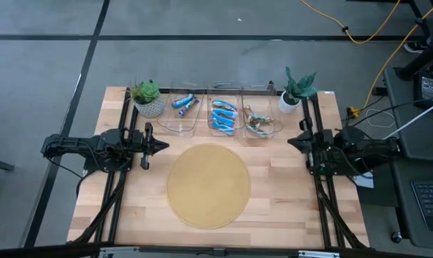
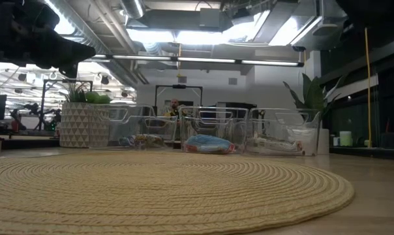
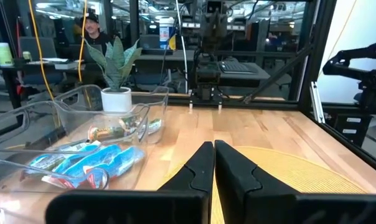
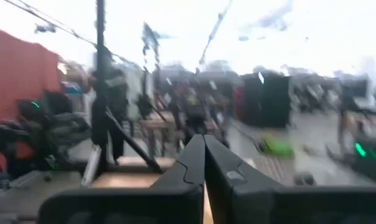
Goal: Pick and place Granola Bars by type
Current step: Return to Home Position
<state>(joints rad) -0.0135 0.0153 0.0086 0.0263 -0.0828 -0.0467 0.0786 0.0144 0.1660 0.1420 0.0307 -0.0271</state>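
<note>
The granola bars lie in three clear bins along the table's far edge. A couple of blue bars (image 1: 183, 102) are in the left bin, several blue bars (image 1: 223, 116) (image 3: 88, 163) in the middle bin, and silvery green-brown bars (image 1: 258, 123) (image 3: 116, 131) in the right bin. My left gripper (image 1: 163, 146) (image 3: 213, 152) hovers at the table's left side, shut and holding nothing, pointing toward the right. My right gripper (image 1: 292, 141) (image 4: 204, 146) hovers at the right side, shut and holding nothing, pointing left.
A round woven mat (image 1: 208, 184) (image 2: 164, 186) lies in the middle of the table between the two arms. A potted plant (image 1: 148, 97) stands at the far left corner and another (image 1: 297, 89) at the far right. A person (image 3: 94, 31) shows in the room beyond.
</note>
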